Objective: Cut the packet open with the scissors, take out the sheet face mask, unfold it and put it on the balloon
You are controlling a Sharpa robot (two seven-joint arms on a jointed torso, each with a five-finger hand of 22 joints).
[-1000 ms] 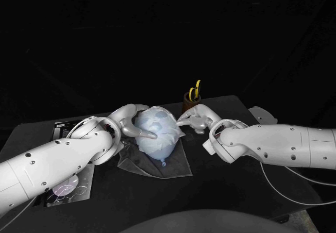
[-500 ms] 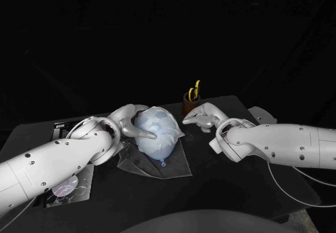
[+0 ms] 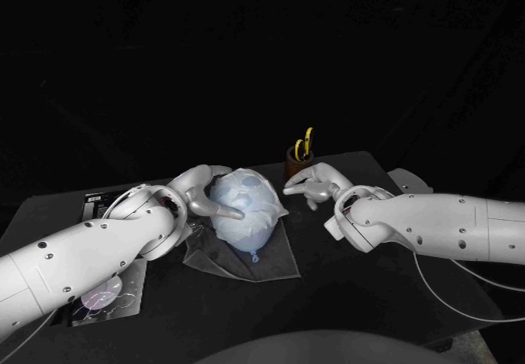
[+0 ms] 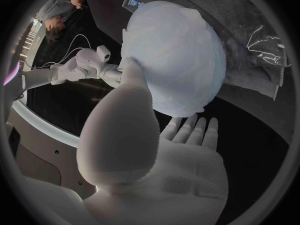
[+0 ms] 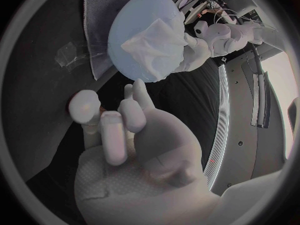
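Plastic film (image 3: 108, 292), clear, near left on the black surface (image 3: 361, 288); maybe the opened packet, cannot tell. Grey cloth (image 3: 260, 262) spread mid-surface. On its far part sits the balloon (image 3: 243, 227), pale blue, knot toward the near side. Sheet mask (image 5: 153, 42) is draped on the balloon, crumpled on one side, not smoothed flat.

Handling, judged: the mask looks wet, thin, limp and clingy, likely to tear if yanked, so pinch it at an edge or a loose fold and pull outward gently. The balloon is light, springy and rolls easily; steady it from the sides and don't press hard.

Left robot hand (image 3: 200, 199) holds the balloon from its left, thumb tip pressed on the mask edge, other fingers spread against the balloon. Right robot hand (image 3: 315, 184) is just right of the balloon, not touching it, with thumb and fingertips nearly closed together and nothing in them. The crumpled fold is on the side facing the right robot hand, within easy reach.

Far right behind the hands: brown holder (image 3: 297, 161) with yellow-handled scissors (image 3: 307, 140) standing in it, untouched.
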